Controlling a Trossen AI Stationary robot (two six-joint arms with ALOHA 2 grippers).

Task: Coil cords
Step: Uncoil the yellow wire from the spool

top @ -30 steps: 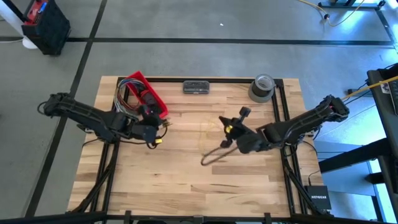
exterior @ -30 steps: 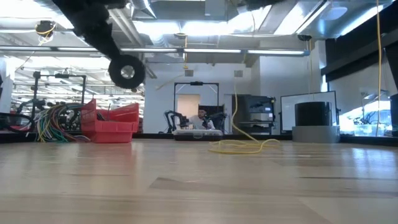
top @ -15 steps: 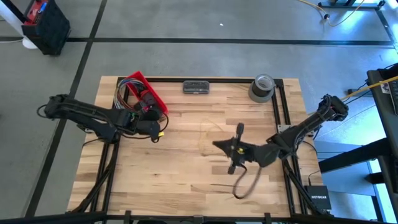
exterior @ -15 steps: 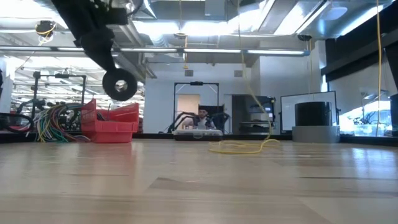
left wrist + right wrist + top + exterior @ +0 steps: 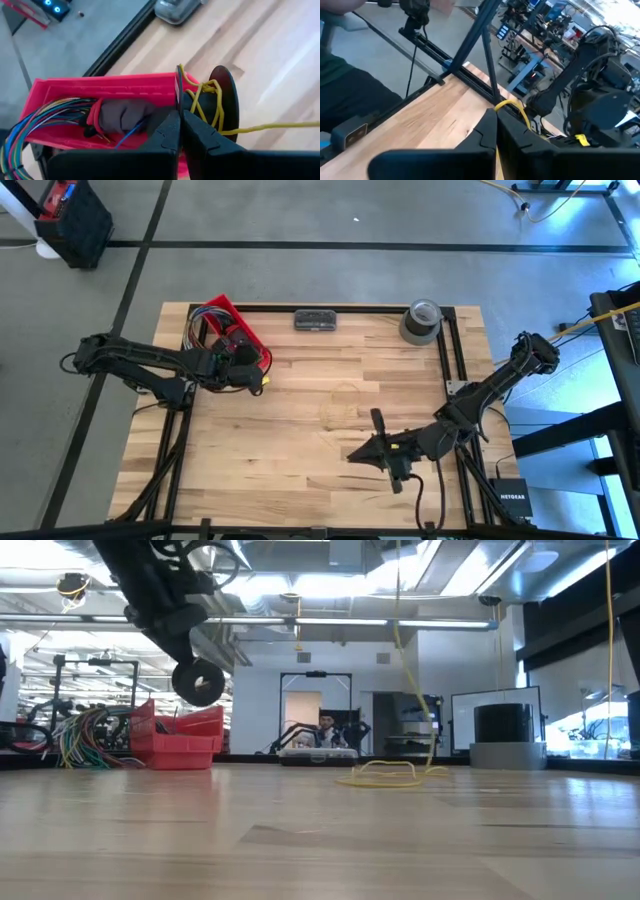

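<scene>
A: Left gripper (image 5: 257, 381), what's it doing?
B: Jaws pressed together, no gap. In the left wrist view the thin yellow cord (image 5: 202, 95) is knotted up right at its fingertips, and one strand runs off sideways from there over the table (image 5: 300, 470). Reads as pinched on the rim of the black spool the cord is wound on

A: What's around it?
B: The red bin (image 5: 238, 335) is just behind it, nearly touching. A bundle of coloured wires (image 5: 30, 130) spills out of the bin's far end. A grey flat device (image 5: 315, 320) sits further back at the table's far edge

A: Right gripper (image 5: 383, 452)?
B: It's high over the near part of the table, well apart from the left one. Fingers are tight together here too. In the right wrist view a short yellow loop of cord sticks out just past the tips, so it's gripping the cord

A: Where's the rest of the cord?
B: Loose pale loops lie on the wood between the two grippers, a bit behind the right one and off to the side of the left one. They're faint from above. In the low view the pile lies flat on the table and one strand climbs from it out of the top of the picture

A: Anything else?
B: A roll of tape (image 5: 421, 321) stands at the far corner, well behind the right gripper. A person shows far back in the room, seen in the low view
</scene>
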